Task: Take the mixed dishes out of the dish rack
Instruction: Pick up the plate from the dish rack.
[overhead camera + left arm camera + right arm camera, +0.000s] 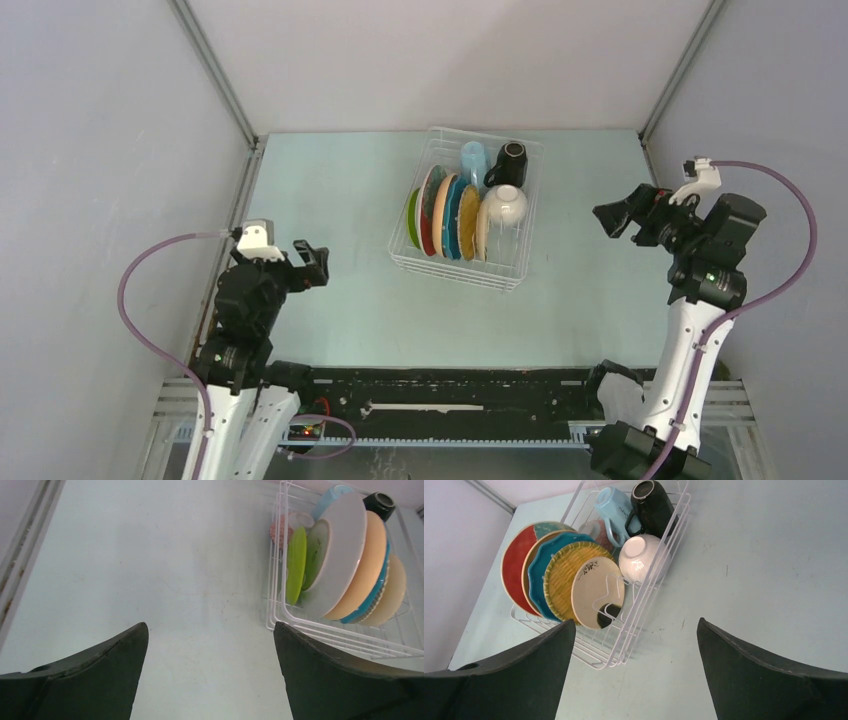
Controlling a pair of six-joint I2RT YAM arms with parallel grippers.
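The white wire dish rack (455,272) stands at the table's far middle. In it several plates stand on edge in a row: lime green (412,218), red (428,215), orange, blue, yellow (469,222), cream (596,597). A white bowl (506,205), a light-blue cup (472,160) and a black mug (510,163) sit on its right side. A speckled bowl (596,530) shows behind the plates. My left gripper (312,262) is open and empty, well left of the rack (272,580). My right gripper (618,218) is open and empty, to the rack's right (644,595).
Grey enclosure walls (100,150) close in the left, right and back of the pale table (330,200). A black rail (450,385) runs along the near edge between the arm bases.
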